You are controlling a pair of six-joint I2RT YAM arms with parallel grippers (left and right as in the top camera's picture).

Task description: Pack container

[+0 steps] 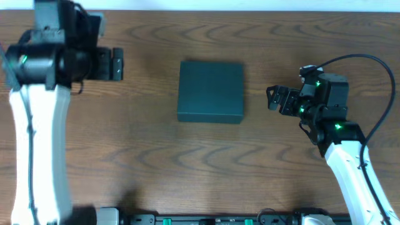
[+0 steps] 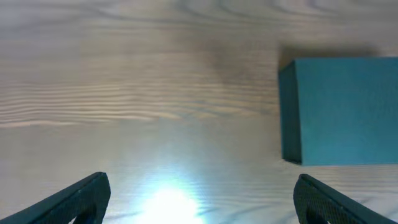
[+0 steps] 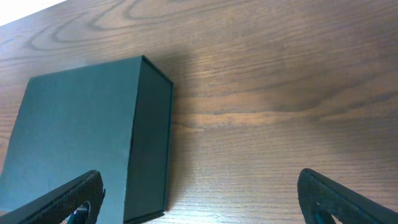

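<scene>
The left jaws are standing wide apart with nothing between them, hanging over bare wood near the far left corner of the desk and pointing toward the container. The right jaws are likewise gaping empty, hovering near the container's right side without touching it. The dark teal container is lying flat with its lid shut around the middle of the desk, sitting between the left arm and the right arm.
</scene>
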